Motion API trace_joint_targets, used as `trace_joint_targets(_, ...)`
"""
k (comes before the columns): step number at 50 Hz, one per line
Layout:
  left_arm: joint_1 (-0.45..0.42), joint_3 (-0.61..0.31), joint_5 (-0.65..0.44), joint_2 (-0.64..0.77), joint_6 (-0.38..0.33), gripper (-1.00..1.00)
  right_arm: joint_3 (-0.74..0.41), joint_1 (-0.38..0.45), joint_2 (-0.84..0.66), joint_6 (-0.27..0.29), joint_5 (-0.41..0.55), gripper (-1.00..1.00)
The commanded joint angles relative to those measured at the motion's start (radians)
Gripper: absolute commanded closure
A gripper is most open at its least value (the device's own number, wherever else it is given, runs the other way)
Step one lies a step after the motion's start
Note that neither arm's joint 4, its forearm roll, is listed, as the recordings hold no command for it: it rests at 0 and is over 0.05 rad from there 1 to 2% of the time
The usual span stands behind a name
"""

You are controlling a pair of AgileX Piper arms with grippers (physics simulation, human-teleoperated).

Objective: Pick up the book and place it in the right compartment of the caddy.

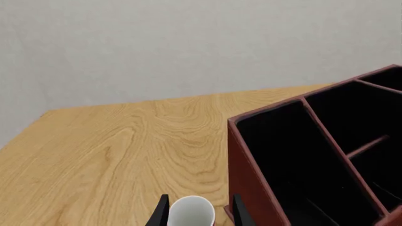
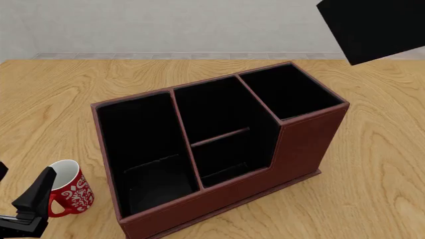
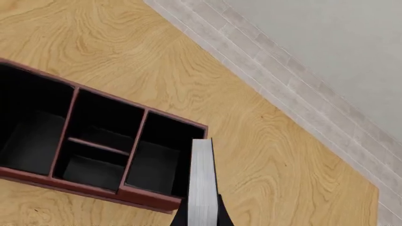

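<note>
the right gripper (image 3: pixel 202 217) is gripping the book (image 3: pixel 202 179) high above the right compartment (image 2: pixel 291 91) of the caddy (image 2: pixel 299 149), while the left gripper (image 1: pixel 199 214) is hanging open around the mug (image 2: pixel 69 191).

Open bench right of the caddy (image 2: pixel 299 149)

The right compartment (image 2: pixel 292 92) gapes unobstructed from above, bounded by tall walls; a mug (image 2: pixel 69 191) crowds the caddy's left end, while the bench (image 2: pixel 378 164) to its right lies bare.
</note>
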State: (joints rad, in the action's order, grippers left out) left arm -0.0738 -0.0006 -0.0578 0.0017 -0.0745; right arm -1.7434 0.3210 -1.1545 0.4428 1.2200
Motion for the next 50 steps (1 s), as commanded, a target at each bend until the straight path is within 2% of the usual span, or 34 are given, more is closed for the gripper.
trace_joint_targets(1,-0.003,0.0,-0.007,0.0,0.002,-1.0,-0.026,0.004,-0.05,-0.01,0.0,1.0)
trace_joint_targets(8,-0.004,0.0,-0.014,0.0,0.002,-1.0,-0.045,0.03,-0.088,-0.004,0.0,1.0)
trace_joint_targets(13,-0.004,0.0,-0.012,-0.001,0.004,-1.0,-0.067,0.035,-0.116,0.023,0.0,1.0)
trace_joint_targets(18,-0.004,0.0,-0.01,-0.001,0.005,-1.0,-0.072,0.049,-0.141,0.018,0.0,1.0)
trace_joint_targets(19,-0.004,0.0,-0.01,-0.001,0.005,-1.0,-0.068,0.047,-0.15,0.034,0.0,1.0)
trace_joint_targets(32,-0.002,0.0,-0.023,-0.001,0.005,-1.0,-0.085,0.067,-0.211,0.028,0.0,1.0)
trace_joint_targets(36,0.0,0.0,-0.025,-0.001,0.004,-1.0,-0.078,0.059,-0.22,0.041,0.0,1.0)
trace_joint_targets(37,0.0,0.0,-0.025,-0.001,0.004,-1.0,-0.086,0.073,-0.227,0.025,0.0,1.0)
trace_joint_targets(50,0.002,0.0,-0.037,-0.001,0.001,-1.0,-0.086,0.1,-0.275,0.025,0.0,1.0)
